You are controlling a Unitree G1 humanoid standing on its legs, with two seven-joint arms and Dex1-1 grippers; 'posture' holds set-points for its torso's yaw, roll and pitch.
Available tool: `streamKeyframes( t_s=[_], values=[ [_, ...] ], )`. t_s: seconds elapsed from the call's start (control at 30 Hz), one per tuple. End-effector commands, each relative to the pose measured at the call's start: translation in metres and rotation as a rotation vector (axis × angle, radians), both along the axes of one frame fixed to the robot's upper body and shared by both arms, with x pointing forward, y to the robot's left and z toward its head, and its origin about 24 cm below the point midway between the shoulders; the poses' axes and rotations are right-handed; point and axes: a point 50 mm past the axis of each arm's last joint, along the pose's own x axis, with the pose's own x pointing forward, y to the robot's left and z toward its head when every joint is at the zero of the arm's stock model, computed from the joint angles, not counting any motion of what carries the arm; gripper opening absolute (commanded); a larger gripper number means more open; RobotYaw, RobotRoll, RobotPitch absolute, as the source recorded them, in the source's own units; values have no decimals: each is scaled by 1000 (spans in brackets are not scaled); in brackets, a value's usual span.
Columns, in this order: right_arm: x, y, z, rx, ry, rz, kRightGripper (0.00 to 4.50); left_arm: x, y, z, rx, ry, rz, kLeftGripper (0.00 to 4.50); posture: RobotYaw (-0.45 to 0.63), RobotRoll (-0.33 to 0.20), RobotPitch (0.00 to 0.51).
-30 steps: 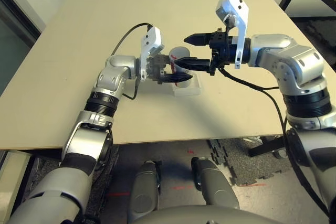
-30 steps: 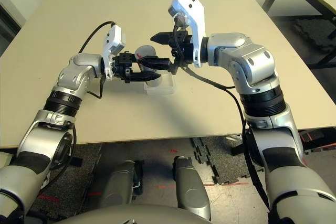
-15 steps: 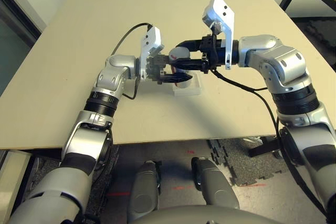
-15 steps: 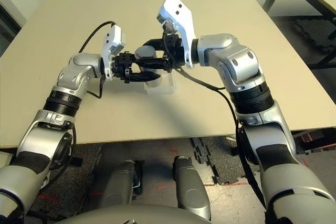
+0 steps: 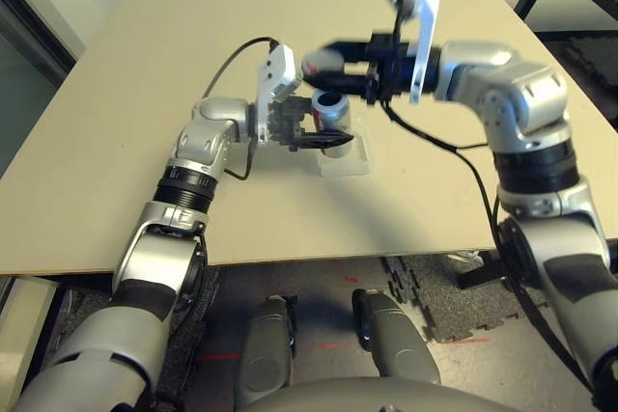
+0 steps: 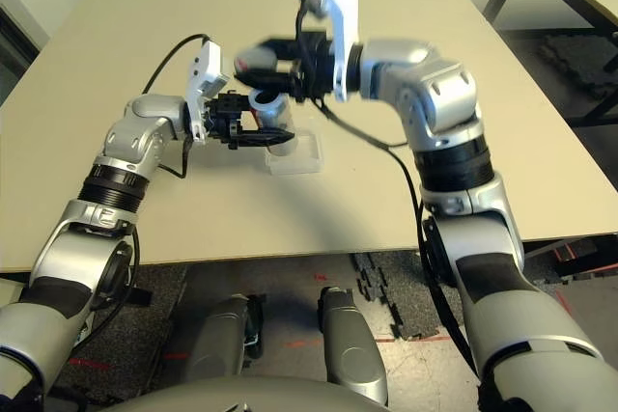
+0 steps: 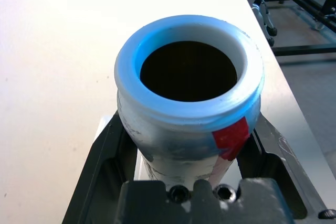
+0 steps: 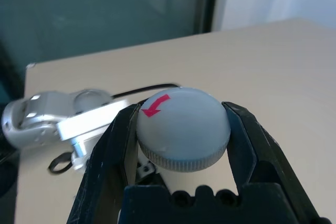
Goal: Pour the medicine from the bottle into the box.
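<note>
Your right gripper [image 8: 181,145] pinches the round grey cap [image 8: 182,128] between its fingers, clear above the open bottle [image 7: 188,103] clamped in your left gripper [image 5: 311,134]; carry the cap aside, then tip the mouth over the box [image 5: 346,158] just below those fingers. No readable writing: only a red arrow on the cap and red tape on the bottle.

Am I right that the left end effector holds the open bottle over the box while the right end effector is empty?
Not quite. The right end effector is not empty: it is shut on the cap, as the right wrist view shows. The rest stands: the left end effector holds the open bottle over the box.
</note>
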Motion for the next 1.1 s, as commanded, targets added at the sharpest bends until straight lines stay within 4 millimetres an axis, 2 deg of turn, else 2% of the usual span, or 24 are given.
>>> streamKeyframes(
  t_s=[0.03, 0.13, 0.3, 0.43, 0.57, 0.73, 0.9, 1.1],
  values=[
    [8, -7, -10, -2, 25, -79, 2576, 2, 2, -1, 11, -8, 30, 2845, -159, 0, 138],
    [17, -15, -20, -31, 27, -182, 2576, 11, 8, 5, -15, -52, 126, 2845, -155, 0, 138],
    [32, -33, -36, -43, 36, -377, 2576, 37, 25, 26, -139, -127, 420, 2845, -150, 0, 139],
    [40, -44, -49, -21, 79, -514, 2576, 48, 41, 29, -202, -137, 603, 2845, -141, 0, 141],
    [49, -55, -65, 42, 126, -701, 2576, 54, 59, 16, -205, -142, 783, 2845, -131, 0, 140],
    [56, -57, -79, 89, 116, -818, 2576, 55, 68, 1, -205, -137, 901, 2845, -120, 0, 140],
    [62, -58, -93, 133, 106, -914, 2576, 57, 70, -9, -212, -134, 971, 2845, -106, 0, 143],
    [63, -56, -124, 164, 126, -983, 2576, 58, 63, -20, -209, -120, 1024, 2845, -96, 0, 162]
  ],
)
